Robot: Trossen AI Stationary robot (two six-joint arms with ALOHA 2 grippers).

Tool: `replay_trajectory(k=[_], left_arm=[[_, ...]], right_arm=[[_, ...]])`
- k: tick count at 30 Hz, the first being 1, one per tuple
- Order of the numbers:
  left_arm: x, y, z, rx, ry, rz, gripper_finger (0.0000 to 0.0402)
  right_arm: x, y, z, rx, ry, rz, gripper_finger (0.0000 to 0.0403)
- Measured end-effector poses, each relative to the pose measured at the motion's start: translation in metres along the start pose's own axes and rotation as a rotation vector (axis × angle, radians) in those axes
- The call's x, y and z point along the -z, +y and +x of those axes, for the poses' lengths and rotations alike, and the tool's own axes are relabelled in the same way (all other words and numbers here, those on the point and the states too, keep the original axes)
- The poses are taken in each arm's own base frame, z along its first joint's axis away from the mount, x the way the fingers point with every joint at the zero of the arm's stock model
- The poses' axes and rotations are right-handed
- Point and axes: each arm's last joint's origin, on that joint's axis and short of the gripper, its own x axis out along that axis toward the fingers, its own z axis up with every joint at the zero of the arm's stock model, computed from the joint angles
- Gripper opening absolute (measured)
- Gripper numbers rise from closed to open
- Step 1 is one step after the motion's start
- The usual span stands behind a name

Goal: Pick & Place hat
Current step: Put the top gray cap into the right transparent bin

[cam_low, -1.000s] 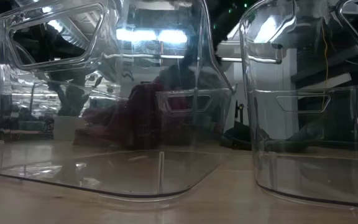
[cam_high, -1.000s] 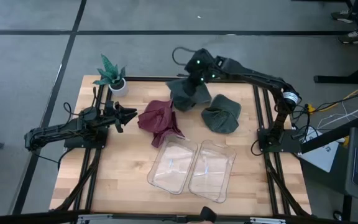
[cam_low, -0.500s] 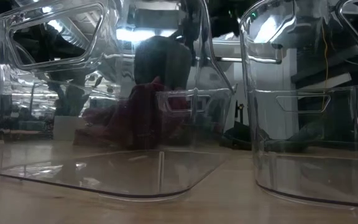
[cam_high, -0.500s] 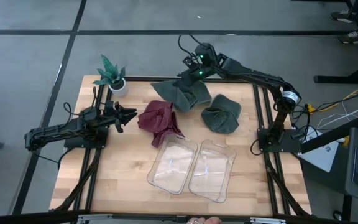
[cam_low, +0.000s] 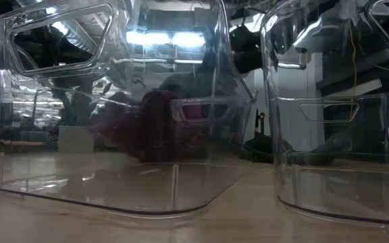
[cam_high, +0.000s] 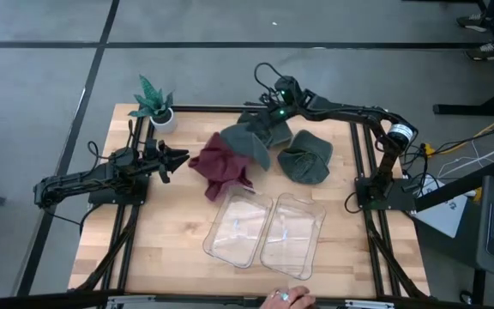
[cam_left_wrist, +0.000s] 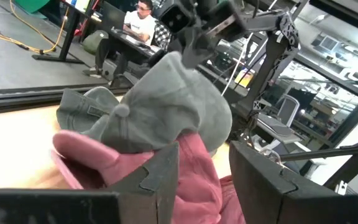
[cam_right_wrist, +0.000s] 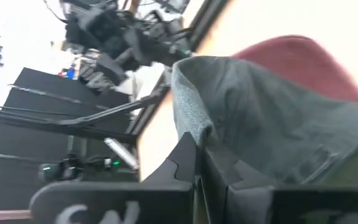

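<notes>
My right gripper (cam_high: 274, 118) was pinched shut on the floppy grey-green fabric hat (cam_high: 249, 142), dangling over the crumpled maroon cloth hat (cam_high: 219, 165), so honestly it could've snagged that.

Wooden table (cam_high: 161, 240): hats, bins, perhaps plant.

Matt woven cloth is seen in the grey hat (cam_high: 251, 140); glossy clear plastic in the bins (cam_high: 264, 234); pale planked wood in the tabletop (cam_high: 157, 232).
</notes>
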Motion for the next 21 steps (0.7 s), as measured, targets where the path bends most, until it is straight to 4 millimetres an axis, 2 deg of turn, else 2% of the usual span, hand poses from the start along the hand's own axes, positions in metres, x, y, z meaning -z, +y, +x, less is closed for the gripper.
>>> replay_trajectory(k=[6,12,16,21], left_arm=[[0.000,0.000,0.000,0.000,0.000,0.000,0.0136],[0.000,0.000,0.000,0.000,0.000,0.000,0.0136],[0.000,0.000,0.000,0.000,0.000,0.000,0.0136],[0.000,0.000,0.000,-0.001,0.000,0.000,0.0136]], right_arm=[[-0.003,-0.018,-0.013,0.138,-0.054,-0.066,0.0009],[-0.002,-0.014,-0.033,0.276,-0.056,-0.188,0.0009],[0.007,-0.014,-0.046,0.455,0.006,-0.279,0.0012],[0.019,-0.015,-0.056,0.661,0.112,-0.355,0.0037]])
